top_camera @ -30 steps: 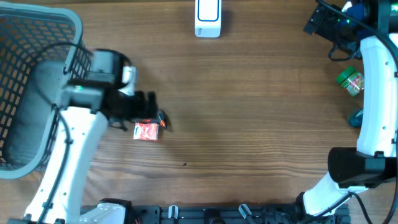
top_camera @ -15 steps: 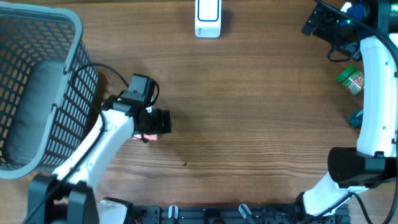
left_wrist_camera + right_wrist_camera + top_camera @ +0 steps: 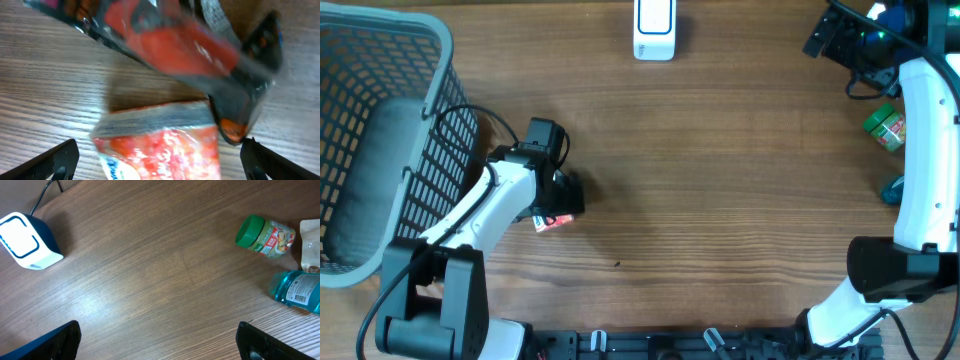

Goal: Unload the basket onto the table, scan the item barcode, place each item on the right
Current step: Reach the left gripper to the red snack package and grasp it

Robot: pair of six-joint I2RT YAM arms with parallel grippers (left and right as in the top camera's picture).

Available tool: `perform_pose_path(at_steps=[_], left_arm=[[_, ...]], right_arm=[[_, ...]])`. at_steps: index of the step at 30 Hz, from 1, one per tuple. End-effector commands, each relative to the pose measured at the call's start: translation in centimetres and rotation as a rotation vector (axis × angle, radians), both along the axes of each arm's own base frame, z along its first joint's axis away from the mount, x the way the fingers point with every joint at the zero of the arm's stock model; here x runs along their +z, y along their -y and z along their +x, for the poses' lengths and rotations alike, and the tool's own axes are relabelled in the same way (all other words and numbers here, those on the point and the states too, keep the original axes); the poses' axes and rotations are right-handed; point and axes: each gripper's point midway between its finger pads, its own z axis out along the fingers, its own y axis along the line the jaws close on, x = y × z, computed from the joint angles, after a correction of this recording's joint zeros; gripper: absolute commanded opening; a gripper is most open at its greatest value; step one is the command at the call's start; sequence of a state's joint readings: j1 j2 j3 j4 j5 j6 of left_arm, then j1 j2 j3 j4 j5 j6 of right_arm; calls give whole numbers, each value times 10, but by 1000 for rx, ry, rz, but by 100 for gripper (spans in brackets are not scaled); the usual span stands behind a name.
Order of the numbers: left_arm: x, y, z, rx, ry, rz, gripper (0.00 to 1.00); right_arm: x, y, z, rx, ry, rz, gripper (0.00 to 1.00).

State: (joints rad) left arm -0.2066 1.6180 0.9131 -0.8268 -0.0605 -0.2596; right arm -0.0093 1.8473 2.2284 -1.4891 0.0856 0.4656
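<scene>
Left wrist view looks straight down on a red packet [image 3: 160,150] lying flat on the wooden surface [image 3: 45,90], its printed face up and one grey sealed edge toward the top of the frame. The left hand [image 3: 160,161] has its fingers spread wide apart, one dark fingertip [image 3: 55,161] at each lower corner of the frame, and the packet sits in the gap between them without either tip visibly touching it. Just beyond the packet lies a blurred red-and-black wrapper [image 3: 175,45] with an orange spot at its near end; what it is cannot be made out. From overhead, the left arm bends over the packet just beside a grey mesh basket [image 3: 438,40] at the left edge, and a white scanner [image 3: 654,28] stands well apart at the far middle of the surface. The right hand [image 3: 157,341] hangs at the far right corner, its fingers also wide apart and holding nothing, above bare wood. Near it lie a green-lidded jar [image 3: 264,232] on its side and a teal bottle [image 3: 297,290].
</scene>
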Motion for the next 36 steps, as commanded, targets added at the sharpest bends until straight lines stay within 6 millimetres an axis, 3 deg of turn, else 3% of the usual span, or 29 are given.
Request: perform_pose_path(at_steps=[1, 12, 17, 27, 36], left_arm=[[-3, 9, -6, -44, -31, -61, 100], [-3, 5, -5, 281, -15, -50, 98], [-9, -2, -1, 382, 27, -19, 90], [-13, -2, 0, 385, 43, -26, 77], [-12, 30, -15, 383, -66, -197, 75]], right_arm=[[6, -2, -2, 21, 14, 3, 100], [4, -2, -2, 21, 4, 3, 100], [3, -2, -3, 21, 2, 4, 100], [3, -2, -3, 20, 1, 4, 100], [4, -2, -2, 21, 5, 3, 100]])
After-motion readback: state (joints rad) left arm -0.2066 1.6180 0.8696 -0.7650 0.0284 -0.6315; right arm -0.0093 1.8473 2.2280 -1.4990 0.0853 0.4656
